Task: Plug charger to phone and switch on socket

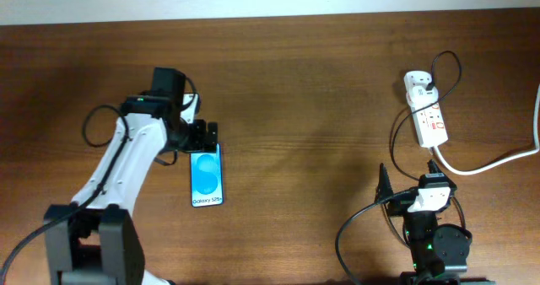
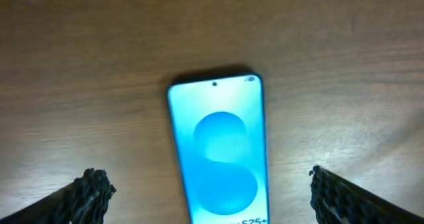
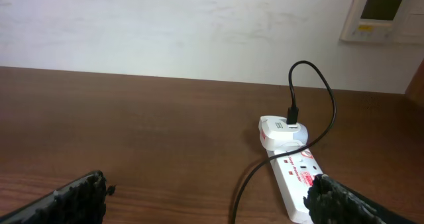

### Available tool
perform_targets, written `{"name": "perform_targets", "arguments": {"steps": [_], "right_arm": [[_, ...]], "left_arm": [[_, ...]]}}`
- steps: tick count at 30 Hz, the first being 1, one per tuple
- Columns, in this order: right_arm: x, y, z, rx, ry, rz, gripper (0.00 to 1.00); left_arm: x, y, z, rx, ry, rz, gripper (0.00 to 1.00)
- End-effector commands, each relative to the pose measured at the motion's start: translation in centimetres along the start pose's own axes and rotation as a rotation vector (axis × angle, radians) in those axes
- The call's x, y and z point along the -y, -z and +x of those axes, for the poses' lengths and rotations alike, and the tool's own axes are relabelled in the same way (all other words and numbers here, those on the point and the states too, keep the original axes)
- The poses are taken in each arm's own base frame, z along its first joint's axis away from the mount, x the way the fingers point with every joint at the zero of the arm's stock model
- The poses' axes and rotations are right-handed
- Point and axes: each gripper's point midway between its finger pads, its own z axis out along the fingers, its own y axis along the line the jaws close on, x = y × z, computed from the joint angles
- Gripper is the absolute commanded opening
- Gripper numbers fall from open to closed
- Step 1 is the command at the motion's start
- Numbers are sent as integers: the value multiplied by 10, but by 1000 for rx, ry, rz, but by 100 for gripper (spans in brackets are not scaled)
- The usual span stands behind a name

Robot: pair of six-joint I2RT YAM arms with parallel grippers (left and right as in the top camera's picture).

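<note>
The phone lies flat on the wooden table with its blue screen up; it also shows in the left wrist view. My left gripper is open and hovers over the phone's top end, a finger on each side, touching nothing. The white socket strip lies at the far right. The white adapter sits in its far end. The charger cable loops from the adapter toward my right arm; its tip is hidden. My right gripper is open and empty.
The strip's thick white cord runs off the right edge of the table. A white wall with a control panel stands behind the table's far edge. Bare wood lies between the phone and the strip.
</note>
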Motion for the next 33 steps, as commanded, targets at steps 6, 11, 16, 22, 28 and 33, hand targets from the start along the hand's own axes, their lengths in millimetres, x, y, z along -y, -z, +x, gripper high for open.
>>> {"name": "perform_targets", "arguments": {"steps": [6,11,16,22,28,33], "right_arm": [[-2,0,2,-4,-3,-5,98],[-2,0,2,-4,-3,-5,98],[-2,0,2,-4,-3,-5,98],[-2,0,2,-4,-3,-5,98],[-2,0,2,-4,-3,-5,98],[-2,0,2,-4,-3,-5,98]], "left_arm": [[13,-56,63,-134,47,6,99],[7,-77,95,-183,51,-2,99],[5,-91,104,-165,50,5,87],[5,-91,103,-162,49,2,52],[8,-81,88,-146,48,5,43],[13,-47,64,-110,57,11,38]]}}
